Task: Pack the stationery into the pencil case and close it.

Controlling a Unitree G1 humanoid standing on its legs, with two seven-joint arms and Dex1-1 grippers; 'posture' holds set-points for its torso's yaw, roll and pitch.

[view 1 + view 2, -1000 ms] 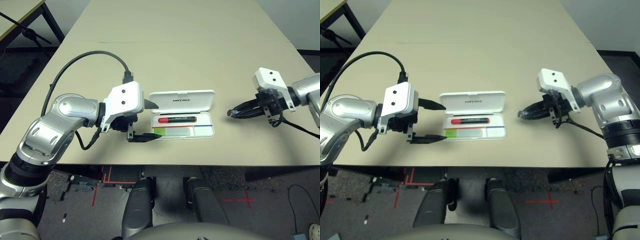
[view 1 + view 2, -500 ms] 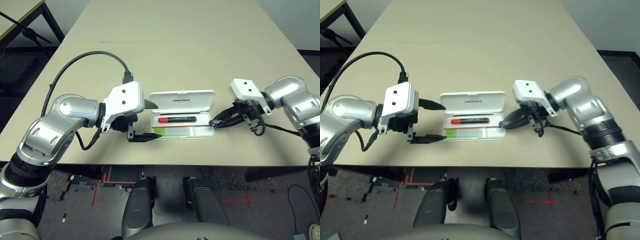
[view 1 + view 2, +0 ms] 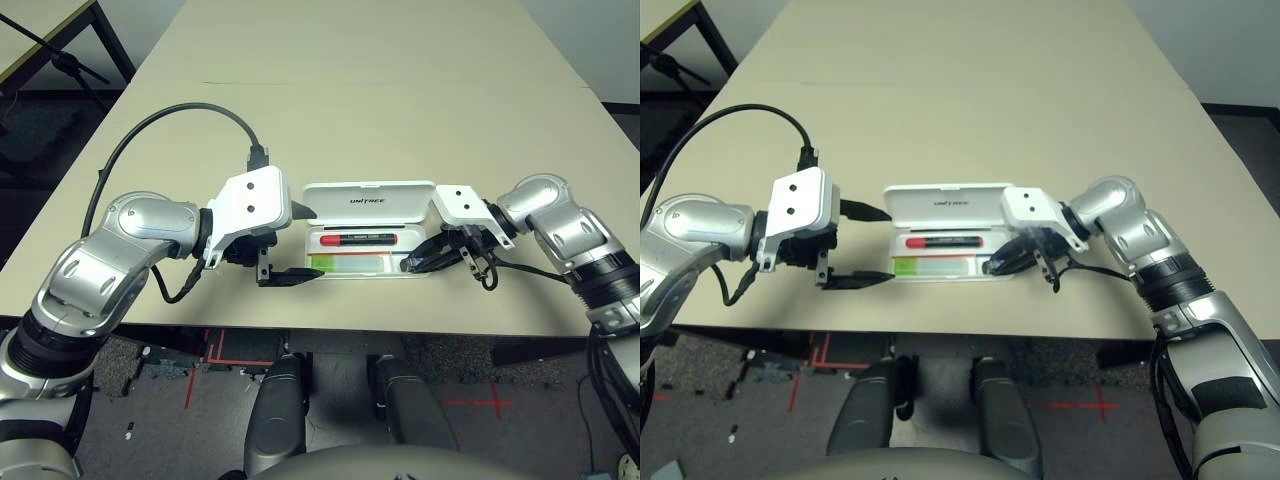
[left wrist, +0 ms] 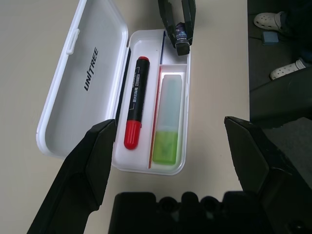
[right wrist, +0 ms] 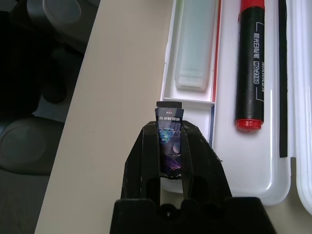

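The white pencil case [image 3: 330,196] lies open at the table's front, its lid tipped back. In its tray lie a red marker [image 3: 358,239] and, in the front compartment, a flat, frosted clear case with a lime-green end [image 3: 348,262]. My right gripper [image 3: 408,265] is shut on a tiny dark block [image 5: 169,141] and holds it at the tray's right end, just over the small end compartment. The block [image 4: 182,33] also shows between those black fingers in the left wrist view. My left gripper [image 3: 300,242] stands open at the case's left end, one finger behind and one in front, touching nothing.
The beige table [image 3: 370,90] stretches far behind the case. Its front edge [image 3: 350,330] runs close below both grippers. A black cable [image 3: 170,115] loops over my left arm. A second table's corner [image 3: 40,25] stands at the far left.
My right arm has swung left from the table's right side to the case's right end, carrying the block. The left arm has stayed put.
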